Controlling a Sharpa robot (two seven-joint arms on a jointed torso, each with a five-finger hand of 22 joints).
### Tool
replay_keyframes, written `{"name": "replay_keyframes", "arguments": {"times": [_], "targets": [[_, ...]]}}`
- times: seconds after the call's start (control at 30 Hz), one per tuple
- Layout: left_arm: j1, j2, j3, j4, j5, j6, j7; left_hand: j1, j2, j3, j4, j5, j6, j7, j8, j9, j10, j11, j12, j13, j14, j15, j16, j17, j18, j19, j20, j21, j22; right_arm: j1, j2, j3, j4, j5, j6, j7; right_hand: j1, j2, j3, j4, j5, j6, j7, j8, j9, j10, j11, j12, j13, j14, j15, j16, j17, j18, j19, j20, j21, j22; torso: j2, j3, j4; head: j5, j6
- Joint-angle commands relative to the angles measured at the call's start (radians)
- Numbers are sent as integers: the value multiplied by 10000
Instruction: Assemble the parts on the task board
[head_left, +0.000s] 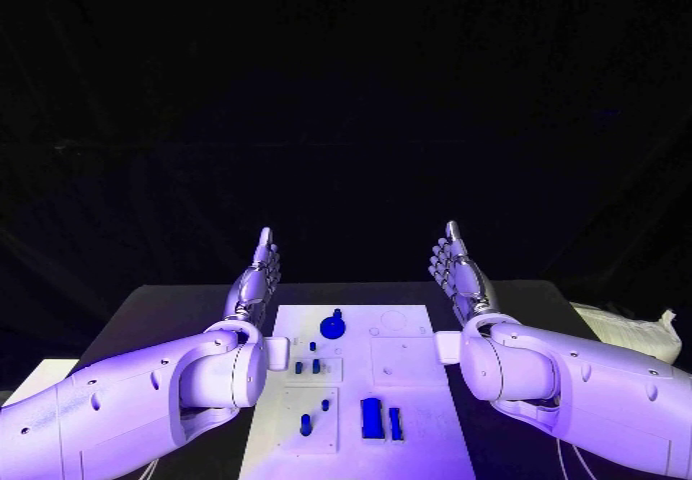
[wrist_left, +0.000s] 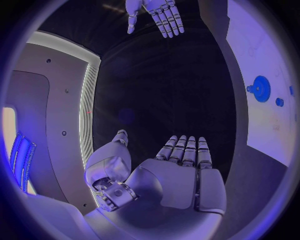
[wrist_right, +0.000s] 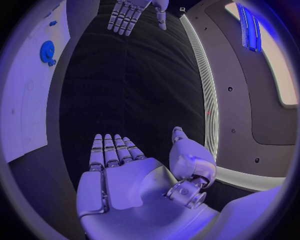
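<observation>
The white task board lies in the middle of the table between my arms. A round blue gear sits near its far edge, also seen as the gear and the gear. Several small blue pegs stand mid-board, and a larger blue block lies near the front. My left hand is raised beside the board's far left corner, fingers straight and apart, holding nothing. My right hand mirrors it by the far right corner, equally flat and empty. Each palm faces inward: left hand, right hand.
The black table stretches out on both sides of the board. A crumpled white bag lies at the table's right edge. A pale surface shows at the near left.
</observation>
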Motion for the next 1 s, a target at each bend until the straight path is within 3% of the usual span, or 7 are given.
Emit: {"name": "replay_keyframes", "arguments": {"times": [0.03, 0.3, 0.33, 0.4, 0.43, 0.57, 1.0], "targets": [[1, 6, 11, 28, -140, -149, 235, -695, 1, -249, 4, -67, -498, -10, -68, -10, -520, -11, -67, -12, -471, -1, -107, -12, -146, -406, -15, -35, -300, 1, 3, 2, 18, 11, -40, 198, -742, -1, -83, -14, -51, -464, -14, -33, -24, -547, -8, -66, -30, -536, -5, -39, -55, -215, -504, -20, -77, -18, 0, 0, 0, 1, 0], [1, 6, 11, 28, -140, -149, 235, -1078, 1, -249, 4, -67, -770, -10, -68, -10, -824, -11, -67, -12, -738, -1, -107, -12, -146, -1289, -15, -35, -300, 1, 3, 2, 18, 11, -40, 198, -1154, -1, -83, -14, -51, -709, -14, -33, -24, -846, -8, -66, -30, -838, -5, -39, -55, -215, -786, -20, -77, -18, 0, 0, 0, 1, 0], [1, 6, 11, 28, -140, -149, 235, -1120, 1, -249, 4, -67, -787, -10, -68, -10, -835, -11, -67, -12, -748, -1, -107, -12, -146, -1289, -15, -35, -300, 1, 3, 2, 18, 11, -40, 198, -1358, -1, -83, -14, -51, -1461, -14, -33, -24, -1000, -8, -66, -30, -989, -5, -39, -55, -215, -1592, -20, -77, -18, 0, 0, 0, 1, 0], [1, 6, 11, 28, -140, -149, 235, -1174, 1, -249, 4, -67, -844, -10, -68, -10, -904, -11, -67, -12, -1482, -1, -107, -12, -146, -1289, -15, -35, -300, 1, 3, 2, 18, 11, -40, 198, -2305, -1, -83, -14, -51, -1461, -14, -33, -24, -1706, -8, -66, -30, -1693, -5, -39, -55, -215, -1592, -20, -77, -18, 0, 0, 0, 1, 0], [1, 6, 11, 28, -140, -149, 235, -1238, 1, -249, 4, -67, -1553, -10, -68, -10, -917, -11, -67, -12, -1482, -1, -107, -12, -146, -1289, -15, -35, -300, 1, 3, 2, 18, 11, -40, 198, -2305, -1, -83, -14, -51, -1461, -14, -33, -24, -1706, -8, -66, -30, -1693, -5, -39, -55, -215, -1592, -20, -77, -18, 0, 0, 0, 1, 0], [1, 6, 11, 28, -140, -149, 235, -2162, 1, -249, 4, -67, -1553, -10, -68, -10, -1636, -11, -67, -12, -1482, -1, -107, -12, -146, -1289, -15, -35, -300, 1, 3, 2, 18, 11, -40, 198, -2305, -1, -83, -14, -51, -1461, -14, -33, -24, -1706, -8, -66, -30, -1693, -5, -39, -55, -215, -1592, -20, -77, -18, 0, 0, 0, 1, 0], [1, 6, 11, 28, -140, -149, 235, -2162, 1, -249, 4, -67, -1553, -10, -68, -10, -1636, -11, -67, -12, -1482, -1, -107, -12, -146, -1289, -15, -35, -300, 1, 3, 2, 18, 11, -40, 198, -2305, -1, -83, -14, -51, -1461, -14, -33, -24, -1706, -8, -66, -30, -1693, -5, -39, -55, -215, -1592, -20, -77, -18, 0, 0, 0, 1, 0]]}}
